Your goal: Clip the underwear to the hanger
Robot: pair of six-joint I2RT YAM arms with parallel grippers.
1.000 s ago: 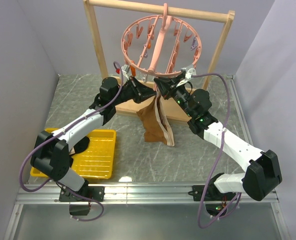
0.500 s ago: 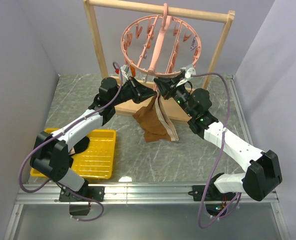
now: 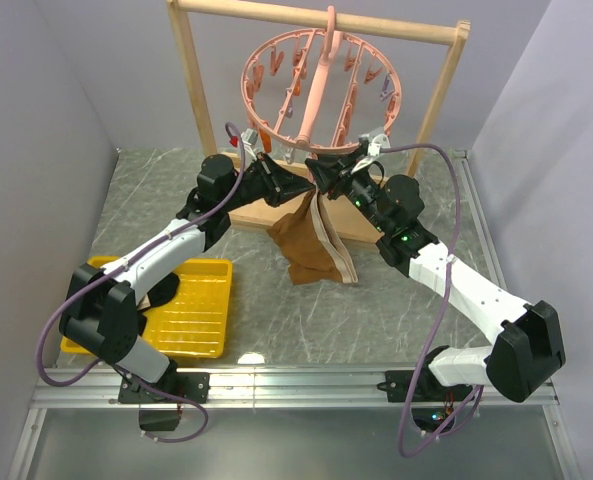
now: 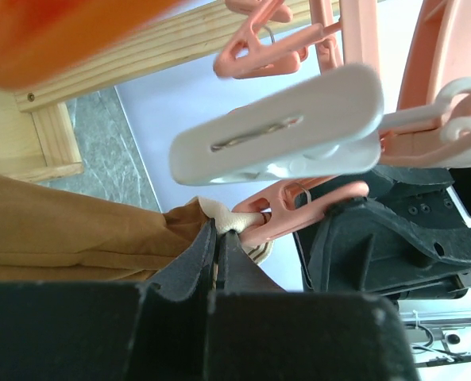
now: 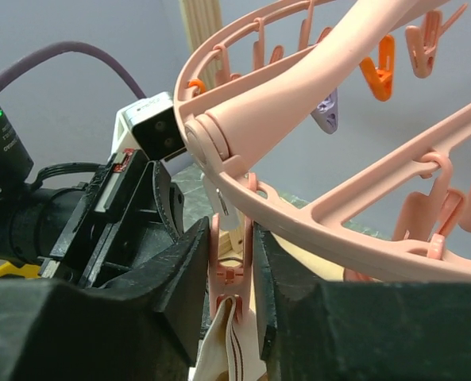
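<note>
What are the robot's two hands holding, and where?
The left gripper pinches the underwear by its pale waistband edge. The right gripper squeezes a pink clip of the hanger by its two sides.

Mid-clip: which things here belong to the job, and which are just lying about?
Job: brown fabric underwear, round pink plastic hanger, pink clothespin clip, left gripper, right gripper.
Lying about: yellow plastic tray, wooden rack frame.

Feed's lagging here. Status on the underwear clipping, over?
Left hand shut on underwear. Right hand pinching clip, underwear at its mouth. Nothing blocking.
</note>
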